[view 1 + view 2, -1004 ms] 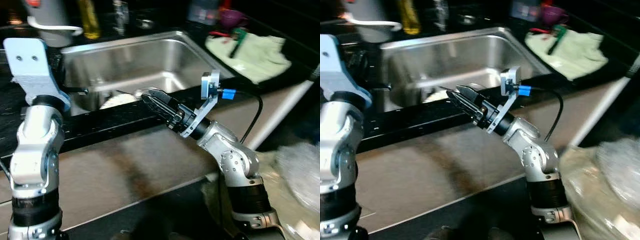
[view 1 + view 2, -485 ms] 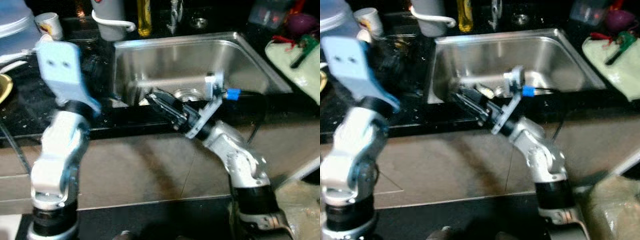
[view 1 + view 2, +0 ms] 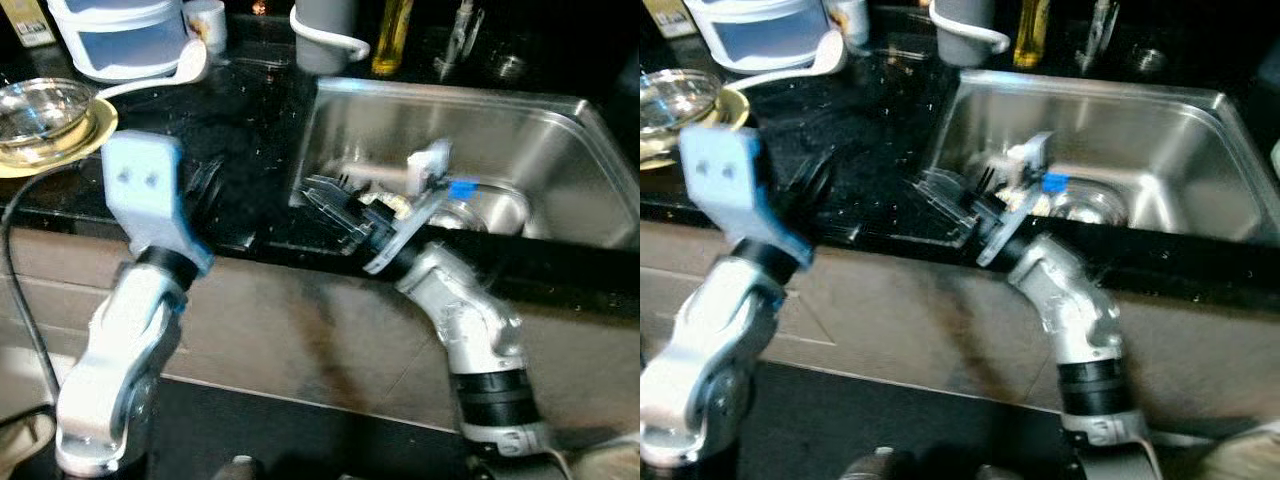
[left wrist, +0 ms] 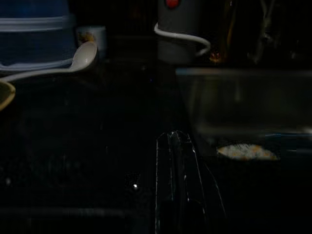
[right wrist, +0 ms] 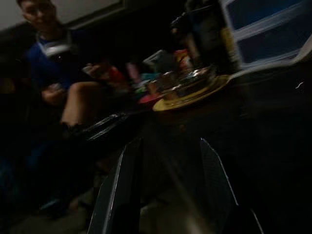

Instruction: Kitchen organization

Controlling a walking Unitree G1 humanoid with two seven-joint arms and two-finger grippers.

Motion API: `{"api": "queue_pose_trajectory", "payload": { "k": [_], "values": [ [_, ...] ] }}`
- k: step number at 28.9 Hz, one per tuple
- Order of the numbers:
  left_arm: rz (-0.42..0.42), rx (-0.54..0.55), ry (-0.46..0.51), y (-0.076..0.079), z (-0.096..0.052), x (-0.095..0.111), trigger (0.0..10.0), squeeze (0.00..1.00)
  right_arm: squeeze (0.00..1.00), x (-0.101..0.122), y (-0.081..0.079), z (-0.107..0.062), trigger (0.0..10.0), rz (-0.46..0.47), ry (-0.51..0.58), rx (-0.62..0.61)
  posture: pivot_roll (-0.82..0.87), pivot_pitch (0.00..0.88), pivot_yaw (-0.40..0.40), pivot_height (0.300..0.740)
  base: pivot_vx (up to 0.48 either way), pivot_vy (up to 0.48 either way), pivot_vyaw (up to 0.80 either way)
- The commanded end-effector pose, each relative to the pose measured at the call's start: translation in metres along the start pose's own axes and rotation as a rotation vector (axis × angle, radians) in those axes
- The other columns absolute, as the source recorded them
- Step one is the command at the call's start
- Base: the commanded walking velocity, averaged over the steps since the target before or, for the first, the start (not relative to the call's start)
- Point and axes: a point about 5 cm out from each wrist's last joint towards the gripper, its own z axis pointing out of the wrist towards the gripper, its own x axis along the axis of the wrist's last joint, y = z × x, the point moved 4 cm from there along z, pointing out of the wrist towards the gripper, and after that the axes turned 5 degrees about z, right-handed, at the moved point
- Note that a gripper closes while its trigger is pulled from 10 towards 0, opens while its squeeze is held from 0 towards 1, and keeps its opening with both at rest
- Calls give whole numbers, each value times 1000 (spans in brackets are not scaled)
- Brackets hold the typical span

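Swinging left, the robot's head now takes in the dark countertop (image 3: 250, 110) beside the steel sink (image 3: 560, 130), where before the sink and a green cloth filled the scene (the things themselves look unmoved). A white container (image 3: 120, 40), a glass bowl on a yellow plate (image 3: 45, 115) and a white spoon (image 3: 175, 70) have come into sight. The right gripper (image 3: 335, 205) hovers over the sink's front edge, fingers apart and empty; the left gripper (image 4: 178, 161) hovers low over the counter, fingers together. Nothing is picked yet, so tidying seems only begun.
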Motion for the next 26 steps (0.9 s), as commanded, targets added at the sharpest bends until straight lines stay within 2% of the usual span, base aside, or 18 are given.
{"api": "queue_pose_trajectory", "payload": {
  "k": [1,5,9,14,19,24,26],
  "values": [
    [7,-10,11,5,-4,3,10000,0,0,-3,-2,-2,10000,20,3,0,40,70,-44,732,0,0,800],
    [25,-1,-43,12,-19,-14,10000,0,0,-21,-16,3,10000,82,16,10,45,74,-43,732,0,0,581],
    [46,0,-52,16,-20,-18,10000,0,0,-27,-24,5,10000,111,17,30,45,76,-44,732,0,0,0],
    [62,8,-58,19,-21,-23,10000,0,0,-28,-31,8,10000,119,16,55,45,78,-48,732,0,0,761],
    [84,39,-33,14,-17,-18,10000,0,0,-24,-29,12,10000,108,27,46,46,77,-51,732,0,0,793],
    [110,67,-12,7,-13,-13,10000,0,0,-20,-24,15,10000,92,31,27,46,75,-55,732,0,0,0],
    [143,106,4,-3,-10,-9,10000,0,0,-16,-18,17,10000,71,37,-3,49,75,-60,732,0,0,0]
  ]
}}
